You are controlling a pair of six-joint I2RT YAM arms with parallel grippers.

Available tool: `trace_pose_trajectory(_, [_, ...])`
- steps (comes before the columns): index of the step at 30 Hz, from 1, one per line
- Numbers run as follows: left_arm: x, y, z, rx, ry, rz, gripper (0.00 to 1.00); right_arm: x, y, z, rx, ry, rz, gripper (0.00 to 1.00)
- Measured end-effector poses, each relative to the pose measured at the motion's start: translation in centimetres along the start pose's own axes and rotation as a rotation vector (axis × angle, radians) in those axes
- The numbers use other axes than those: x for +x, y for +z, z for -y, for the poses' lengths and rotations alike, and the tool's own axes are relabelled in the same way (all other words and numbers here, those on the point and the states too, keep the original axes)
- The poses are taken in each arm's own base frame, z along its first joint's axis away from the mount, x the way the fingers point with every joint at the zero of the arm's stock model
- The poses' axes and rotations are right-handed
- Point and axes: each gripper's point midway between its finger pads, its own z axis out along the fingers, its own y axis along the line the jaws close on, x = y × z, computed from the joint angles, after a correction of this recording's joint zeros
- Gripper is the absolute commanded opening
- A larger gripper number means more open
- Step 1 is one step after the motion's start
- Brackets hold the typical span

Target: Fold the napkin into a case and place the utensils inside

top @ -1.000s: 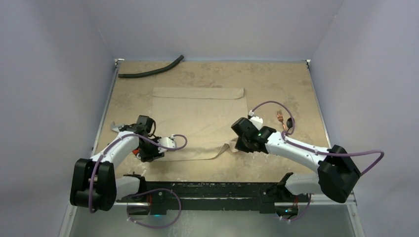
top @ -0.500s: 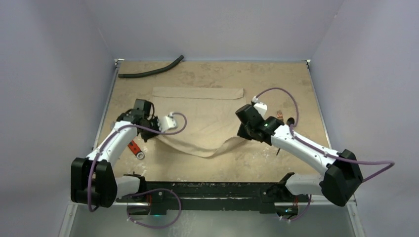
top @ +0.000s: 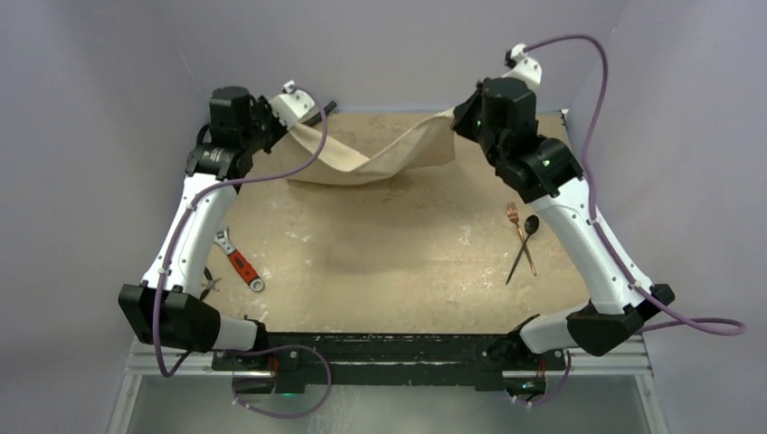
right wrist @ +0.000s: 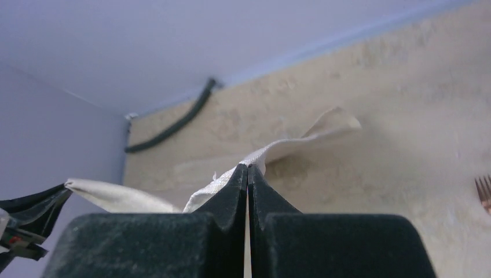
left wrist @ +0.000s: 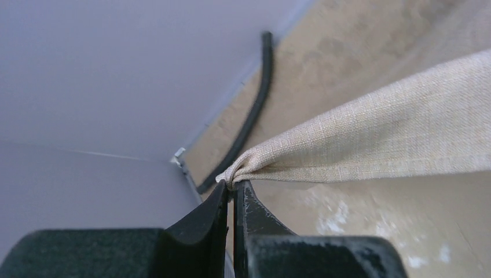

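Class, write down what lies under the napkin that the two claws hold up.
Only bare table shows under the napkin; the fork and spoon lie off to the right. The strip behind the hanging cloth is hidden.

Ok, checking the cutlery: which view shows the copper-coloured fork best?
The top external view: the copper-coloured fork is seen whole, tines to handle. The right wrist view catches only its tines at the edge; the left wrist view shows nothing of it.
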Motion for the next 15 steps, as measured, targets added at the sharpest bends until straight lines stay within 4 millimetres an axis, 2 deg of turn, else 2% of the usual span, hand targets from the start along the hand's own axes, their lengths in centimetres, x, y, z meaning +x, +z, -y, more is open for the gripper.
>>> trace_pose_trajectory(2, [-2.3,-0.2,-2.4,-0.061,0.002,0.043,0.00,-3.3,-0.8,-1.5,-0.032,-0.001,0.072,0.00])
trace_pose_trajectory(4, [-4.5,-0.8,-4.9,-0.125,0.007,0.088,0.00,-5.4,-1.6,-2.2,-0.047,-0.001,0.121,0.00])
trace_pose_trajectory(7, [-6.8,-2.0,-7.2,-0.192,0.015,0.135,0.00,-6.4,-2.4,-2.1,-0.051,-0.005,0.147,0.00])
trace_pose_trajectory(9, [-7.4,-2.6,-7.7,-0.212,0.018,0.151,0.00,-5.7,-2.5,-1.5,-0.041,-0.013,0.135,0.00])
trace_pose_trajectory(11, [-7.0,-2.9,-7.3,-0.207,0.021,0.146,0.00,-3.9,-2.3,-0.1,-0.017,-0.033,0.101,0.00])
trace_pose_trajectory(15, [-4.5,-3.1,-4.7,-0.152,0.030,0.092,0.00,0.2,-1.5,2.6,0.049,-0.085,0.009,0.00])
